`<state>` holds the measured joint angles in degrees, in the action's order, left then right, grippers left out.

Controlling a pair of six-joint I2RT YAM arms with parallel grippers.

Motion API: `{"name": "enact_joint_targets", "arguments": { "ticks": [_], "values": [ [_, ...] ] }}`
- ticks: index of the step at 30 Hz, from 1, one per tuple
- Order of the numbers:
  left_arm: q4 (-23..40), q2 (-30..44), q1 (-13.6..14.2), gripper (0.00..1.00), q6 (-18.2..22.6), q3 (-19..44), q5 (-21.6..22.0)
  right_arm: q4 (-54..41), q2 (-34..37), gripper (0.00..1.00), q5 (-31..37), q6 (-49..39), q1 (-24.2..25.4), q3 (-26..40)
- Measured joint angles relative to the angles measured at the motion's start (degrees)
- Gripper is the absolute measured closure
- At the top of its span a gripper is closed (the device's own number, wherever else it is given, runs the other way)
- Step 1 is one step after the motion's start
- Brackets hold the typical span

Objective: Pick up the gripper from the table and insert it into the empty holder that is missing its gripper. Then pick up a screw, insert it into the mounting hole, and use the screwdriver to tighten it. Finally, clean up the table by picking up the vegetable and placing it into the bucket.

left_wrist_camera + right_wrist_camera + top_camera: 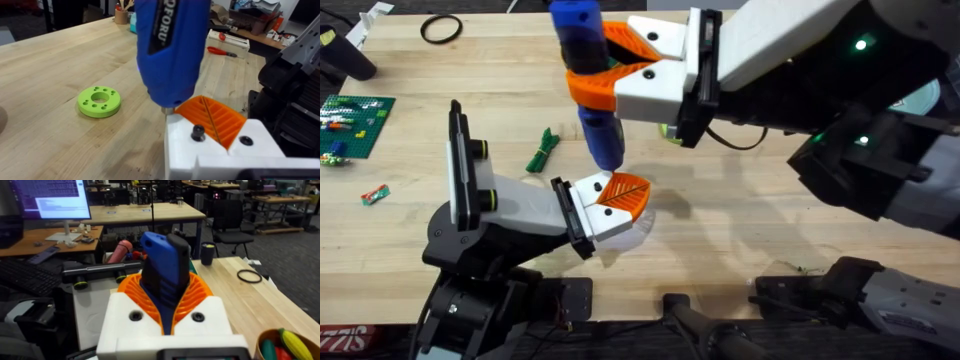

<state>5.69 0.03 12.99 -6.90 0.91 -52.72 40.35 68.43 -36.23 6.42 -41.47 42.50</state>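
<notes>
Overhead view: right gripper [620,68], white w/ orange ribbed pads, is closed tight round the thick blue screwdriver [588,70] & holds it straight up so its thin tip points down at the small orange ribbed gripper [623,192], which sits in the white blocky holder [535,210] on the left arm near the table's front edge. Left wrist view has the tip just by a black screw [198,131] in the white block, prob so it can turn it; can't tell if they touch. Left gripper: can't tell its state, & a green vegetable [544,149] lies on the wooden table [740,210] nearby, not yet cleaned up.
</notes>
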Motion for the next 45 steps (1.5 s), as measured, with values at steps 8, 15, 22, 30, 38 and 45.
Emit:
{"name": "enact_joint_targets", "arguments": {
  "ticks": [8, 15, 22, 30, 38, 45],
  "values": [
    [0.0, 0.1, 0.1, 0.983, -0.8, 0.0, -0.2, 0.1, 0.6, 0.951, 0.5, -0.2, 0.0, 0.0],
    [-0.1, 0.1, 0.1, 0.983, -0.9, 0.0, -0.2, 0.3, 0.7, 0.951, 0.6, -0.2, 0.0, 0.0],
    [-0.1, 0.1, 0.1, 0.983, -0.8, 0.0, -0.2, 5.7, 1.5, 0.951, 0.2, 3.3, 0.0, -0.5],
    [-0.1, 0.1, 0.1, 0.983, -0.8, 0.0, -0.2, 14.6, 1.6, 0.951, -1.5, 7.6, 0.0, -0.7],
    [-0.1, 0.1, 0.1, 0.983, -0.8, 0.0, -0.2, 14.6, 1.6, 0.951, -7.8, 11.6, 0.5, -0.7],
    [-0.1, 0.1, 0.1, 0.983, -0.8, 0.0, -0.2, 14.7, 1.6, 0.951, -10.4, 13.3, 1.1, -0.7]
  ]
}}
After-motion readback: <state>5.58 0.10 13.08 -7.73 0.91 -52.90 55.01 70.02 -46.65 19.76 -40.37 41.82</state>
